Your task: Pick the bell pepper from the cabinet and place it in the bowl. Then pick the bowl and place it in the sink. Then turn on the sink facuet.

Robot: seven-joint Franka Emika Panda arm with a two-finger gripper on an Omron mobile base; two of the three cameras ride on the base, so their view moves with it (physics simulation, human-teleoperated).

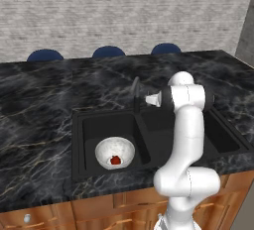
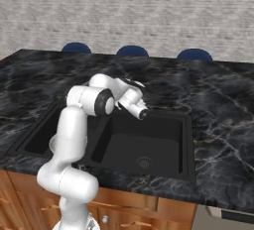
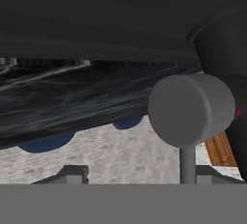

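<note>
The white-grey speckled bowl [image 1: 102,149] rests in the left basin of the black sink [image 1: 79,125], and the small dark-red bell pepper [image 1: 115,160] lies inside it. At the back of the divider stands the dark sink faucet [image 1: 135,91]. My gripper [image 1: 147,99] is stretched out level beside the faucet, over the sink [image 2: 149,144]. In the hand view the faucet's round grey lever knob [image 3: 190,109] sits very close, just above my open gripper [image 3: 135,175], whose fingertips [image 3: 72,174] stand wide apart. The cabinet is in view.
Black marble counter [image 1: 39,105] surrounds the sink. Three blue stool tops [image 1: 108,51] line its far edge before a pale brick wall. Wooden base drawers [image 1: 99,209] run below the front edge. My arm's elbow [image 1: 186,182] stands in front of the right basin.
</note>
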